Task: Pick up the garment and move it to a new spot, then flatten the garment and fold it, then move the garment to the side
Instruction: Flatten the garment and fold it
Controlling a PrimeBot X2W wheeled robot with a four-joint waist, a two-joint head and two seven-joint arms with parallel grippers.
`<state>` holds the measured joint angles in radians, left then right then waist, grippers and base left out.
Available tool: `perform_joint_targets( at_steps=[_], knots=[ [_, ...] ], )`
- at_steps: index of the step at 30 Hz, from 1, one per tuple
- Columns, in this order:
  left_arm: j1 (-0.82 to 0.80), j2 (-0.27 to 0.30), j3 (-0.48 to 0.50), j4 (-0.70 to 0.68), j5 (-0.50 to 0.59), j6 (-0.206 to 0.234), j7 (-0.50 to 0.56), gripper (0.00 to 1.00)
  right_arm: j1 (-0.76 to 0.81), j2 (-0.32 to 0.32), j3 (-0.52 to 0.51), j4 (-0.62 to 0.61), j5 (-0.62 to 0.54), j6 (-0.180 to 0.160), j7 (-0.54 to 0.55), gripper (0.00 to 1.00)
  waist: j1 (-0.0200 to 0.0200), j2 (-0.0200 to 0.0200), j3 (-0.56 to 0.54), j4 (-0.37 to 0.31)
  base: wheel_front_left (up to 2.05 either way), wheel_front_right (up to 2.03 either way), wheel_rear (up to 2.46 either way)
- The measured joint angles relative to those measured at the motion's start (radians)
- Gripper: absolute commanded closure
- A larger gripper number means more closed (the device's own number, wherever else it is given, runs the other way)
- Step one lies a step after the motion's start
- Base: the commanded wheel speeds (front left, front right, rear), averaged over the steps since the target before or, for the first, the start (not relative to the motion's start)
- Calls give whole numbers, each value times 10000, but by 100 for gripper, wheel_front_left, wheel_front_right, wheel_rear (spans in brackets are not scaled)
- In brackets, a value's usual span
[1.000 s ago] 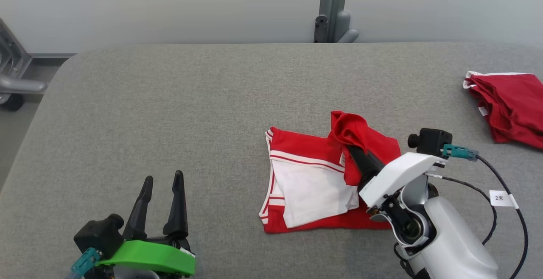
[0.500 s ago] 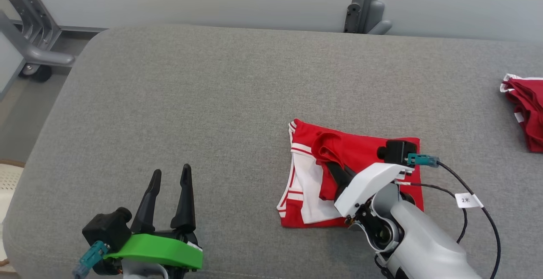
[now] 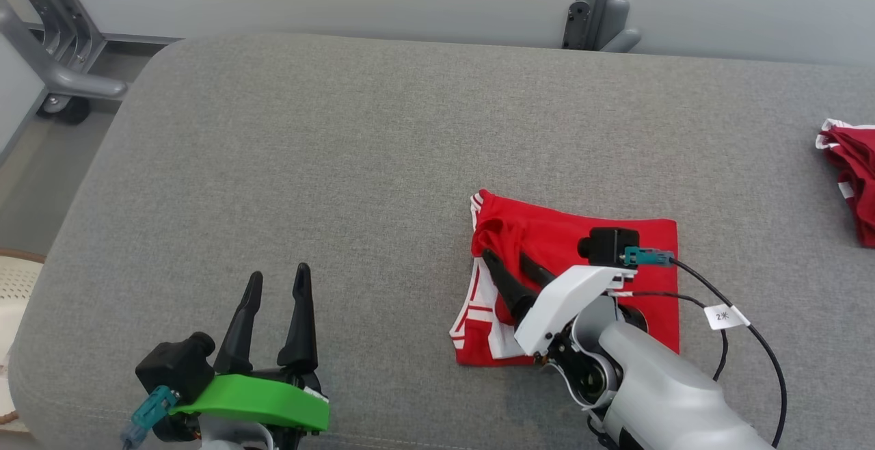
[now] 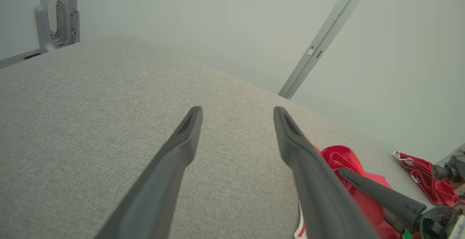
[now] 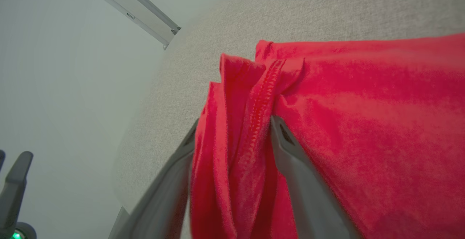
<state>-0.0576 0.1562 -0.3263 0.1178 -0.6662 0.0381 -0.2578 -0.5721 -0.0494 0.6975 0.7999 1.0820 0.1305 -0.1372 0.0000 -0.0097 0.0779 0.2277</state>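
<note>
Garment (image 3: 601,238): red, on table (image 3: 342,163), right of centre, doubled over | right gripper (image 3: 504,256): fingers apart, loose fold between them (no pinch apparent) | left gripper (image 3: 279,273): apart, idle over table | done: moving, flattening, seemingly one fold | left: likely further folding, moving aside

We see garment (image 3: 560,228): red knit with white stripe trim, folded into rough rectangle. Lies flat on grey padded surface (image 3: 328,176), right of centre, toward near edge. We note top layer plain red, mostly smooth. Along left edge, white panel (image 3: 478,313) with red stripes peeks from under red layer. Upper left corner bunched into raised ridge (image 3: 495,231). In right wrist view we see ridge (image 5: 254,122) as upright folds with stitched seam, not lying flat.
</note>
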Motion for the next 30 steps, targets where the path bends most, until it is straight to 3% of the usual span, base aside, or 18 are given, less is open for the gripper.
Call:
perform_joint_targets(
  at_steps=[9,17,23,30],
  knots=[
    [-1,-31,52,10,17,-2,-4,0,-183,6,1016,-389,255,0,-395,0,0,0,-37,-194,0,0,0],
    [5,-44,61,-21,61,0,-4,0,-383,8,951,-161,-399,0,-963,0,0,0,-62,-393,0,0,0],
    [31,-50,44,-77,92,6,-21,0,-428,-178,-132,-10,-1455,0,-1214,0,0,0,-100,-639,0,0,0],
    [60,-25,6,-86,244,42,-33,0,271,-470,-2520,-1039,-3601,0,-1244,0,0,0,-162,-1038,0,0,0]
  ],
)
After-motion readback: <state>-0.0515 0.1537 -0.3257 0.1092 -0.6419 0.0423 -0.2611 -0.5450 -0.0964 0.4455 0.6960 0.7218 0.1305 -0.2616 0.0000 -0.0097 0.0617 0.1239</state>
